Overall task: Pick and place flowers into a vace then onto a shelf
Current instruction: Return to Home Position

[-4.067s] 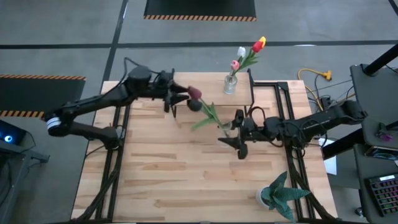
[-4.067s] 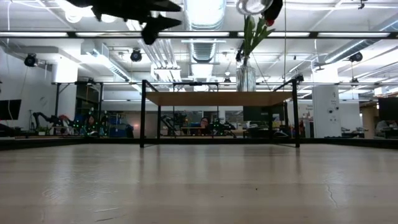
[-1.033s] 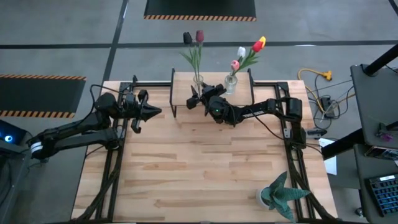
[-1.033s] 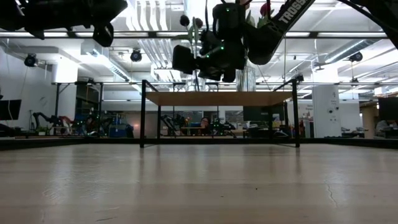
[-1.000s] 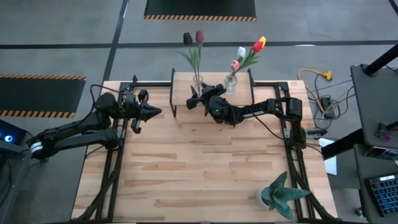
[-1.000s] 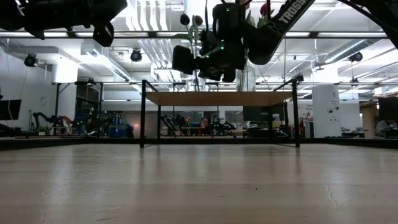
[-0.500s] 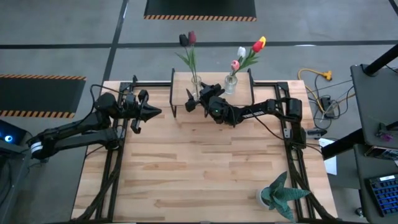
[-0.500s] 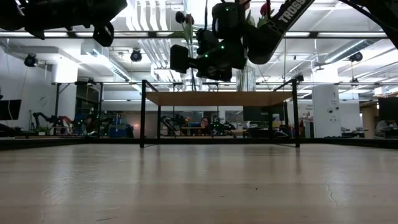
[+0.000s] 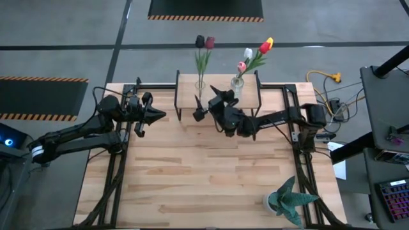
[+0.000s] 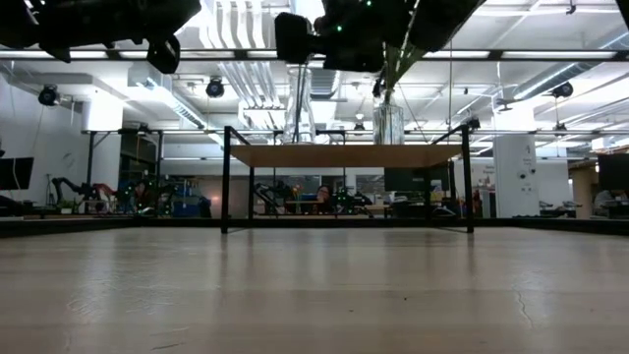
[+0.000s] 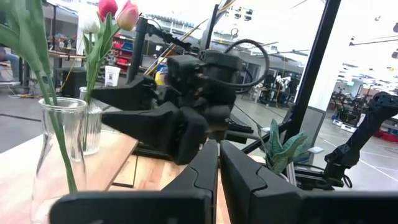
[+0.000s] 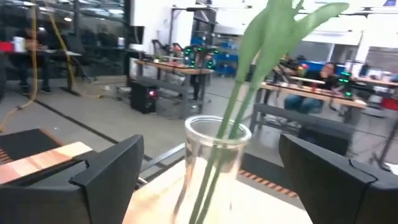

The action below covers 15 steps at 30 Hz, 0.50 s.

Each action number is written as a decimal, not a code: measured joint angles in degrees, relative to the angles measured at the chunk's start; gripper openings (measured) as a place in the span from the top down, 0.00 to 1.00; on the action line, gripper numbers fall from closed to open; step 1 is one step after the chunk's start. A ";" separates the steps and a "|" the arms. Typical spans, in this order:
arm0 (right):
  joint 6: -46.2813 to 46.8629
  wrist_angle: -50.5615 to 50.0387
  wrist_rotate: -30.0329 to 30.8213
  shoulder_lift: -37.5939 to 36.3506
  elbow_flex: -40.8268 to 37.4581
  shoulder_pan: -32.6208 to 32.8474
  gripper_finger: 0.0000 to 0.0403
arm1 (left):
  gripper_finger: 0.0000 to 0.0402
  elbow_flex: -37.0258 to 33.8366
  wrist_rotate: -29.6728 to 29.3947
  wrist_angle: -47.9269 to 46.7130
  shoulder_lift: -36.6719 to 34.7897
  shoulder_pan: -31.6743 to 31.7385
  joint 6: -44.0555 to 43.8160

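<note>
Now the shelf (image 9: 220, 80) holds the flowers (image 9: 204, 43). Our right gripper (image 9: 207, 106), spread wide and empty, faces the nearer vase (image 12: 214, 162), seemingly clear of it. Our left gripper (image 9: 153, 115), closed and empty, waits aside. Homing, we judge: retreat straight back.

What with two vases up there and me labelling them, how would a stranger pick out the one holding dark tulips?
On the small wooden shelf at the table's far edge stand two clear vases. Yours is the left-hand vase; it alone holds one black and one dark maroon tulip, its neighbour white, pink and red.
</note>
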 joint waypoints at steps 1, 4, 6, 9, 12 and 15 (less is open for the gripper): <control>-0.06 -0.05 1.37 -0.27 -0.20 0.42 0.10 | 1.00 0.02 0.00 0.00 -0.02 -0.02 0.00; -0.23 -1.43 5.32 -1.24 -1.34 1.23 0.10 | 1.00 0.02 0.00 0.00 0.00 0.00 0.00; 0.33 -2.90 6.16 -2.51 -2.20 1.88 0.10 | 1.00 0.02 -0.01 -0.01 0.00 -0.01 0.00; 3.90 -7.23 6.12 -5.98 -3.77 4.27 0.10 | 1.00 0.02 0.00 -0.02 -0.06 0.00 -0.02; 9.47 -13.54 -1.60 -11.25 -6.29 6.90 0.10 | 1.00 0.02 0.00 -0.04 -0.37 0.00 -0.03; 17.54 -18.51 -20.92 -17.32 -9.26 7.48 0.13 | 1.00 0.02 -0.02 -0.04 -0.86 0.00 -0.02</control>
